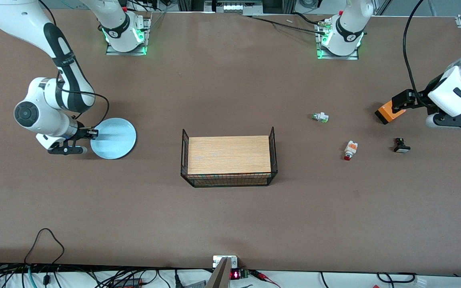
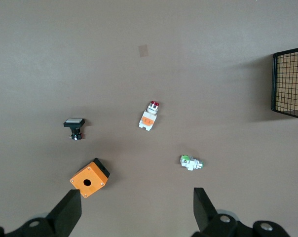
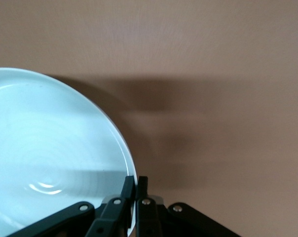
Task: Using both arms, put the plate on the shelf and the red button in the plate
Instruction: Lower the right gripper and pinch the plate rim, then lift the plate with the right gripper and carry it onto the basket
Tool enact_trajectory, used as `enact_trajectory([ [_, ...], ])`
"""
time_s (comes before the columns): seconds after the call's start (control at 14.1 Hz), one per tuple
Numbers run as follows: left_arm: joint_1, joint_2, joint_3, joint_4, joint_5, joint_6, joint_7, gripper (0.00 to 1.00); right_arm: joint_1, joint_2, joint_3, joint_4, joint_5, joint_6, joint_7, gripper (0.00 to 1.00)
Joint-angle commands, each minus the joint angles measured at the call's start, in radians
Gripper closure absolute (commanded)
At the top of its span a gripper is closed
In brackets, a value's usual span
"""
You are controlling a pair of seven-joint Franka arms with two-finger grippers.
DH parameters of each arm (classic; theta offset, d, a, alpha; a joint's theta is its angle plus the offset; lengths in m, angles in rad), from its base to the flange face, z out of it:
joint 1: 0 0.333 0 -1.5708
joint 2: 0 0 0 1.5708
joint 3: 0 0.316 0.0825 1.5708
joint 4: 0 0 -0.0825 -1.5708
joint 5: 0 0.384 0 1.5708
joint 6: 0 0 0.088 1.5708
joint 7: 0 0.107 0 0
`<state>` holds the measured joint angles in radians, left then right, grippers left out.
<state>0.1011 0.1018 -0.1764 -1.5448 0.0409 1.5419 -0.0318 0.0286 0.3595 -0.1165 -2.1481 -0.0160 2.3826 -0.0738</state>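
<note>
Brown bench (image 1: 230, 208) carries a wire basket with wood floor (image 1: 229, 160) mid-bench, pale blue plate (image 1: 114, 138) toward the right arm's end, and green-tipped button (image 1: 320, 117), red button (image 1: 350, 150), black white-capped button (image 1: 401, 145), orange box (image 1: 388, 114) toward the left arm's end.

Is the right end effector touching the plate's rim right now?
Touching. The right wrist view shows the right end effector shut on the rim of the light-blue plate, one finger on either side.

The plate (image 1: 114, 139) lies toward the right arm's end of the desk (image 1: 230, 216), the basket (image 1: 229, 160) in the middle, the red button (image 1: 350, 150) toward the left arm's end.
</note>
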Motion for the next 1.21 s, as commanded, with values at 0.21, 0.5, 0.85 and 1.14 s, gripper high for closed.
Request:
enact_trajectory([
  [0.21,0.003,0.013,-0.002,0.029,0.013,-0.023,0.013,0.0,0.04,-0.12,0.009,0.196,0.087,-0.333,0.061,1.0],
  [0.5,0.002,0.012,-0.002,0.029,0.013,-0.023,0.013,0.0,0.077,-0.137,0.009,0.376,0.186,-0.581,0.262,1.0],
  [0.85,0.002,0.012,-0.002,0.029,0.013,-0.023,0.013,0.0,0.177,-0.128,0.011,0.536,0.342,-0.727,0.648,1.0],
  [1.14,0.002,0.012,-0.002,0.029,0.013,-0.023,0.013,0.0,0.281,-0.125,0.011,0.611,0.396,-0.729,0.917,1.0],
])
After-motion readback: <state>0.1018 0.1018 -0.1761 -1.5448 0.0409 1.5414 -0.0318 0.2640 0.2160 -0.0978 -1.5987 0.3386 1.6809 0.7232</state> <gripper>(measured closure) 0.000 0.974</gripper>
